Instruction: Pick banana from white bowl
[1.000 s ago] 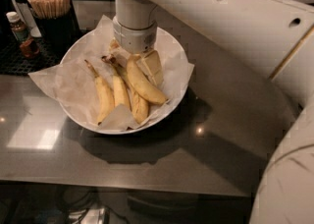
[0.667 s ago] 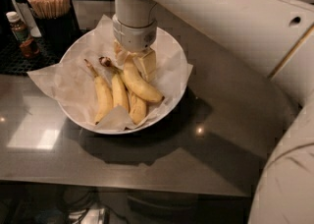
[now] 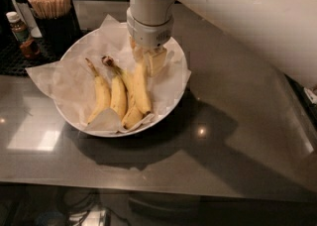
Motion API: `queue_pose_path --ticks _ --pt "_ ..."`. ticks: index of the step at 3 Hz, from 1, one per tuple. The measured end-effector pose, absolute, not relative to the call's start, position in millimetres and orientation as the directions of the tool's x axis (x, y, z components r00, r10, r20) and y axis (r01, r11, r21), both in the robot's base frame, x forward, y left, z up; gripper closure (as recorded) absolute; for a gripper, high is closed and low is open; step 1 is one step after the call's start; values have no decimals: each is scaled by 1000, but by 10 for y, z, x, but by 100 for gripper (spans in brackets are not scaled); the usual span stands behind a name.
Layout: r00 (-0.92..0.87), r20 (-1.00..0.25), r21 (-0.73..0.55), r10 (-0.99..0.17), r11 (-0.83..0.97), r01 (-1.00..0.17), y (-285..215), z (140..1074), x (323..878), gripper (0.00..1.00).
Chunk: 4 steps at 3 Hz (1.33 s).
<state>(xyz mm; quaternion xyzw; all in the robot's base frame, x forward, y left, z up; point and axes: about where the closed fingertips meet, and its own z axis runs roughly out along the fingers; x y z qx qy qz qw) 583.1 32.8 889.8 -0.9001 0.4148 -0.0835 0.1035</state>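
Overall: a grey counter (image 3: 228, 150) carries the white bowl (image 3: 161, 117), with the robot's white arm (image 3: 233, 17) reaching in from the upper right.
Gripper position: the gripper (image 3: 147, 59) points downward inside the bowl, over its rear right part, directly at the upper end of the banana (image 3: 142, 88).
Gripper state: cannot tell from this view whether it is open or clamped; the wrist housing covers much of it.
Banana: lies in the bowl as the rightmost fruit, lengthwise from the gripper toward the front rim; its stem end is hidden under the gripper.
Banana contact: its left side rests against the neighbouring fruit, and it sits on the paper lining (image 3: 64, 79).
Other fruit: a joined pair (image 3: 119, 98) sharing one dark stem lies just left of it; a single banana with a thin straight stem (image 3: 100, 96) lies furthest left.
Paper lining: crinkled, white, overhanging the rim on the left and rear.
Surroundings: a dark cup of wooden sticks (image 3: 49, 3) and a small capped bottle (image 3: 21, 34) stand behind and left of the bowl, on a dark mat (image 3: 20, 59).
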Motion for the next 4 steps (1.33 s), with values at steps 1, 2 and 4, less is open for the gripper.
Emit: queue_pose_path --ticks 1,2,4 --pt "556 24 -353 -831 -528 -773 110 9070 5710 100" --pt "494 -70 -481 -867 -405 -778 -151 9303 5397 100" --pt "443 -197 -744 -875 -161 -649 -793 9919 5045 100"
